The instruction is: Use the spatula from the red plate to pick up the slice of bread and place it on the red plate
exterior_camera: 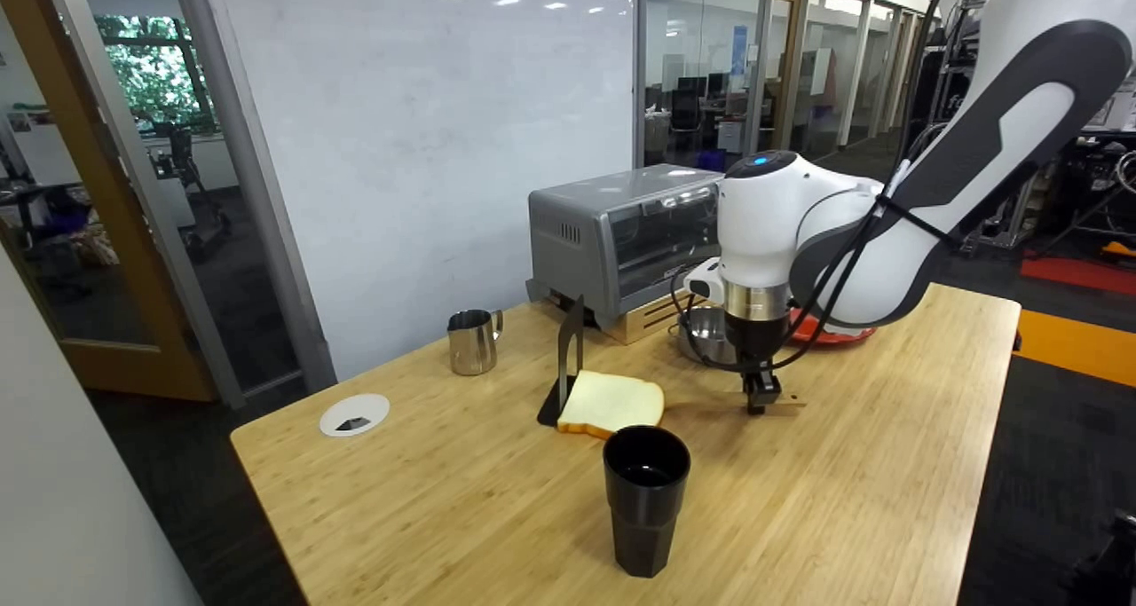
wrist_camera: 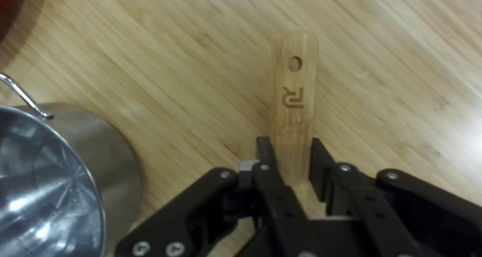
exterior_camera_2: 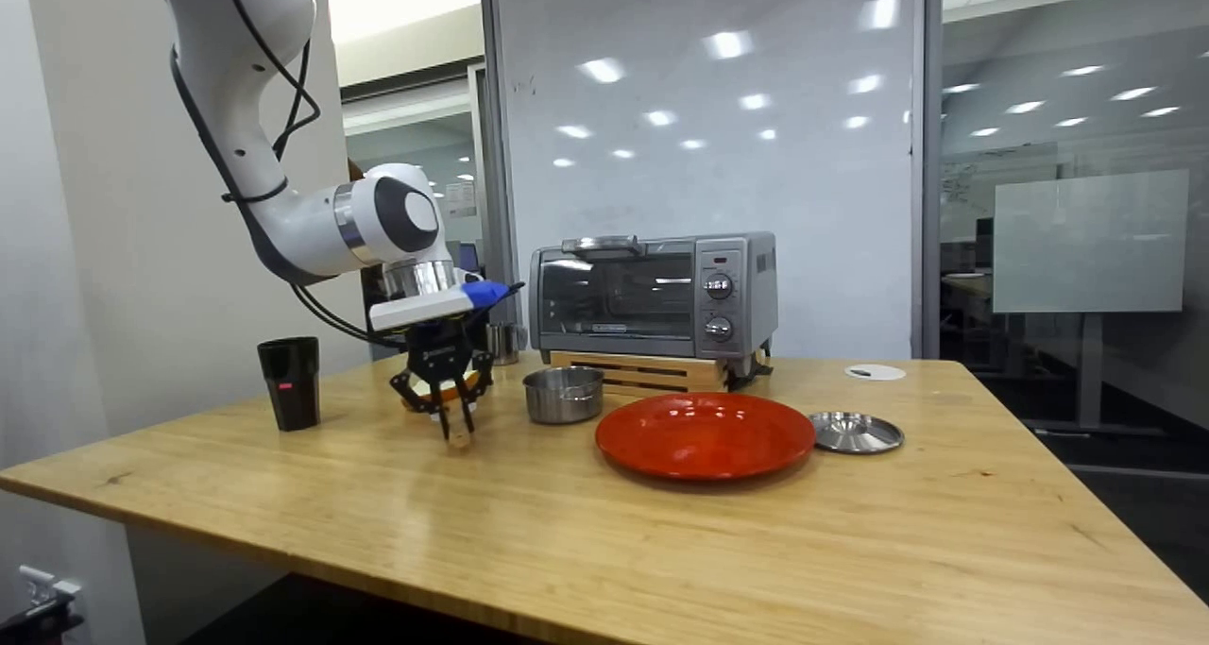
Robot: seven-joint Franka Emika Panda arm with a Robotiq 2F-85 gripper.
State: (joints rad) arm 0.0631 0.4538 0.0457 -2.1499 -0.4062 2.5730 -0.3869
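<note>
The light wooden spatula (exterior_camera: 792,404) lies low at the table surface, off the red plate. Its handle end with a hole shows in the wrist view (wrist_camera: 295,95). My gripper (wrist_camera: 289,140) has its two fingers close against both sides of the handle; it also shows in both exterior views (exterior_camera: 759,408) (exterior_camera_2: 457,432). The slice of bread (exterior_camera: 612,402) lies flat, left of my gripper, near the spatula's far end. It is partly hidden behind my gripper in an exterior view (exterior_camera_2: 414,400). The red plate (exterior_camera_2: 704,437) is empty; its edge shows in the wrist view (wrist_camera: 8,3).
A metal bowl (exterior_camera_2: 565,401) stands beside my gripper, close in the wrist view (wrist_camera: 113,155). A black upright stand (exterior_camera: 570,349) touches the bread's edge. A black cup (exterior_camera: 646,508), toaster oven (exterior_camera_2: 652,296), metal pitcher (exterior_camera: 472,344) and metal lid (exterior_camera_2: 858,433) stand around.
</note>
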